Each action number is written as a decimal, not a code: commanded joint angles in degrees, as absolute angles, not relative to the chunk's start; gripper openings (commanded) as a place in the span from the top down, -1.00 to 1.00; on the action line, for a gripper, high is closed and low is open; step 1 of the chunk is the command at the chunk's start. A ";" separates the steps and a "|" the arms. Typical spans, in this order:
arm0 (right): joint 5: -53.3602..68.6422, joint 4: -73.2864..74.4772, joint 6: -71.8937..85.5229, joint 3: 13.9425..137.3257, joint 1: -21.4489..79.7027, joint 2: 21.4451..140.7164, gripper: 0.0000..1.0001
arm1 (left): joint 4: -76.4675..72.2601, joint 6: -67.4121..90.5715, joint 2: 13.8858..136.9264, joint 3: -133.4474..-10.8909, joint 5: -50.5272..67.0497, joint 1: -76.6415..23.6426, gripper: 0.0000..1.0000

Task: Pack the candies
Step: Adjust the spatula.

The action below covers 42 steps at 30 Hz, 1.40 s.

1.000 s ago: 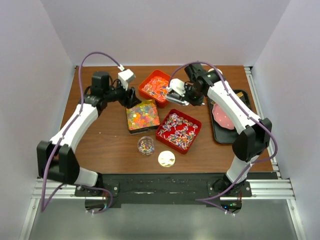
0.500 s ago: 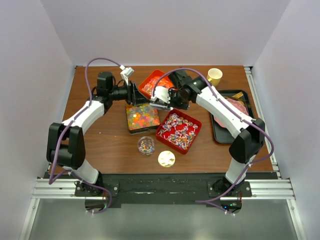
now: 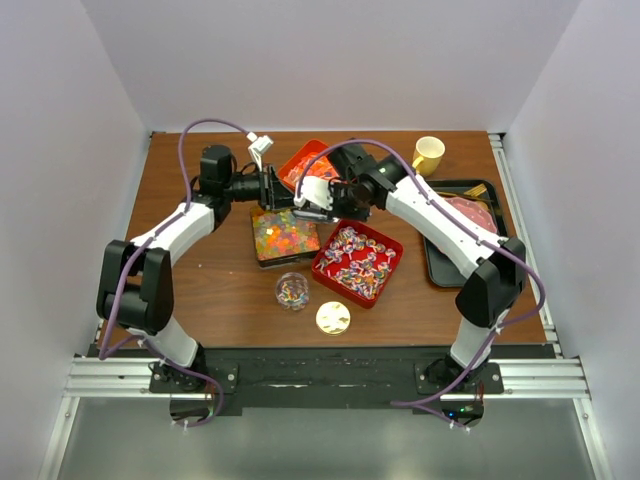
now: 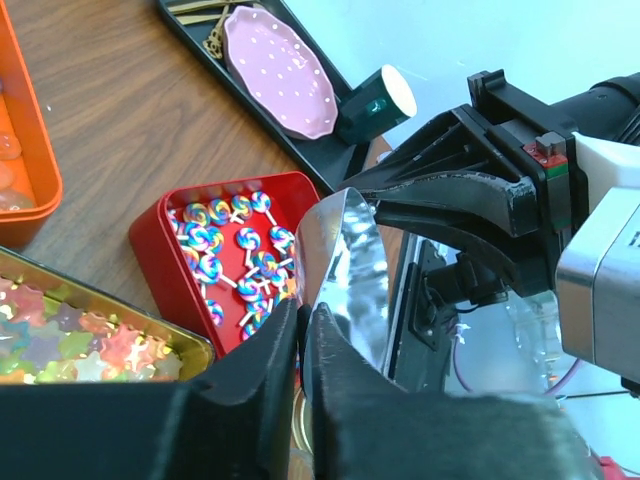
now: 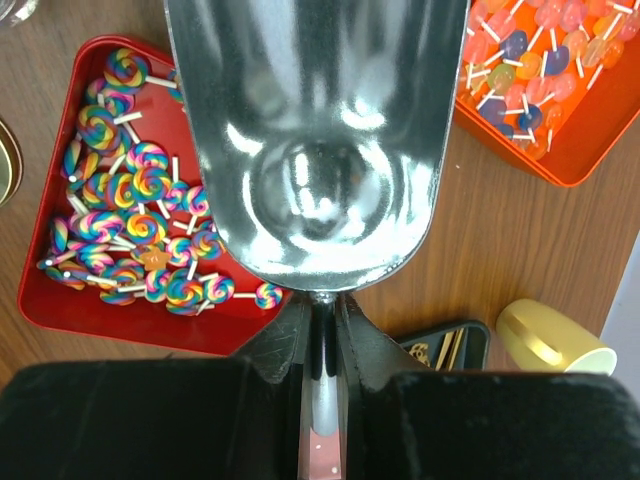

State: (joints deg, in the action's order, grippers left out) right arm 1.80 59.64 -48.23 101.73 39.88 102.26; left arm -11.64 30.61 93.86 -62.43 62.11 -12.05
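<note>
Broadly, the brown counter (image 3: 200, 290) carries everything, and both arms reach in over its far middle. At the right edge lies a black tray (image 3: 437, 270) with a pink dotted plate (image 3: 465, 215) on it. The candies sit in three containers near the centre. The swirled candies (image 3: 356, 262) on sticks fill a red tray (image 5: 60, 310). The red and blue candies (image 5: 520, 60) lie in an orange tray (image 5: 570, 165) at the back. The star-shaped gummy candies (image 3: 283, 233) are in a flat tin (image 3: 288, 262) beside the red tray. Above the two trays hangs a shiny metal scoop (image 5: 315, 140), empty inside. The right pincer (image 5: 320, 320) is clamped on its thin handle. The left pincer (image 4: 303, 315) has its jaws drawn nearly together, and the scoop's rim appears pinched between them. A yellow cup (image 3: 428, 153) stands at the back right. Nearer the arm bases are a small clear jar (image 3: 292, 291) holding multicoloured sweets and, just beside it, a round gold lid (image 3: 333, 318).
</note>
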 commanded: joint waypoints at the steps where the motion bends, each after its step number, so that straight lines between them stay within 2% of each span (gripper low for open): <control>1: 1.41 56.87 -46.94 105.03 40.52 102.74 1.00 | -14.85 32.17 93.43 -61.70 65.21 -11.95 0.88; 2: 1.49 56.95 -46.85 105.03 40.52 102.83 1.00 | -14.77 31.99 93.43 -61.61 65.39 -11.95 1.00; 3: 2.28 57.48 -46.58 105.03 40.52 102.75 1.00 | -14.24 31.64 93.17 -61.44 65.48 -11.87 1.00; 5: 4.20 58.62 -45.19 104.77 39.04 101.96 0.55 | -13.80 29.89 92.81 -61.44 66.00 -11.78 1.00; 7: 14.20 59.06 -43.43 104.07 36.05 100.64 0.16 | -12.66 27.70 92.64 -61.35 66.18 -11.52 1.00; 9: 21.15 58.36 -40.52 103.28 30.69 98.62 0.03 | -12.22 26.72 92.64 -61.09 66.36 -11.60 1.00; 10: 28.84 58.79 -40.43 102.92 29.11 98.09 -0.02 | -12.22 26.20 92.64 -61.00 66.44 -11.43 1.00; 14: 41.73 60.64 -42.97 102.57 23.48 95.98 -0.04 | -12.13 25.14 92.46 -60.56 67.23 -11.43 1.00; 20: 47.63 63.19 -45.88 101.87 23.29 96.06 -0.03 | -12.92 25.31 92.37 -60.12 67.68 -11.42 1.00; 26: 48.25 64.60 -49.03 101.60 23.55 97.12 -0.01 | -12.74 25.66 92.11 -59.94 67.59 -11.34 1.00; 35: 41.32 62.76 -52.12 98.88 24.87 97.91 0.00 | -15.91 28.30 91.58 -59.24 68.73 -11.07 1.00; 38: 39.91 60.65 -51.68 97.74 24.96 98.61 0.04 | -16.00 28.39 91.41 -59.06 68.47 -10.99 1.00; 42: 40.08 59.33 -50.45 98.00 25.05 99.58 0.21 | -15.56 28.21 91.23 -58.80 68.47 -10.99 1.00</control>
